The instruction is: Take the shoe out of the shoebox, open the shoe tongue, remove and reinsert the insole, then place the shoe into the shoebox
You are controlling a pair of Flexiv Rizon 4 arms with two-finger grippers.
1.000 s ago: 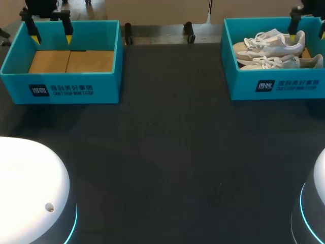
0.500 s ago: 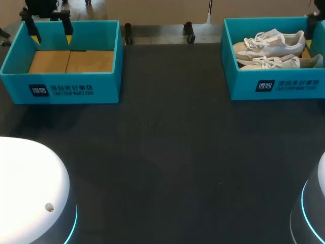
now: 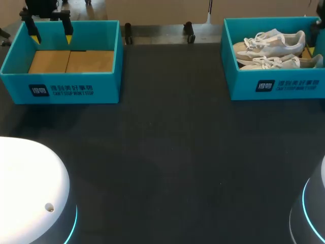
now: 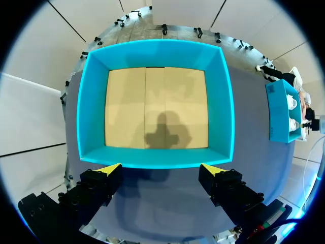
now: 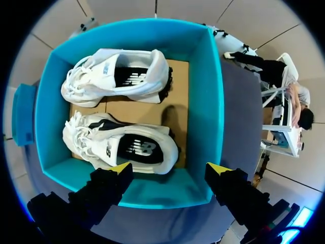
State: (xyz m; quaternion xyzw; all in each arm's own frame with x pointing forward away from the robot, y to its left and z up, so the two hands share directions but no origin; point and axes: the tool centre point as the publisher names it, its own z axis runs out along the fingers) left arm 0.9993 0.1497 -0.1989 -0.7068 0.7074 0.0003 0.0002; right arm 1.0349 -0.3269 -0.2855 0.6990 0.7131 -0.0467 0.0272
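While above the shoebox (image 5: 214,101), right gripper (image 5: 169,168) with one shoe (image 5: 127,146) just ahead.

Table (image 3: 172,147) under my arms: dark charcoal top, matte, softly and evenly lit. Along its far edge runs a pale metal rail (image 3: 157,38); two small black fittings (image 3: 189,29) stand on it, well apart.

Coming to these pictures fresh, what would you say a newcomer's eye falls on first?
Two bright turquoise cardboard boxes stand at the far corners of the dark table: the left box shows only its tan floor, while the right box holds a pair of white lace-up sneakers lying side by side. An open, yellow-tipped gripper hangs above each: the left gripper over the empty box, the right gripper over the shoes.
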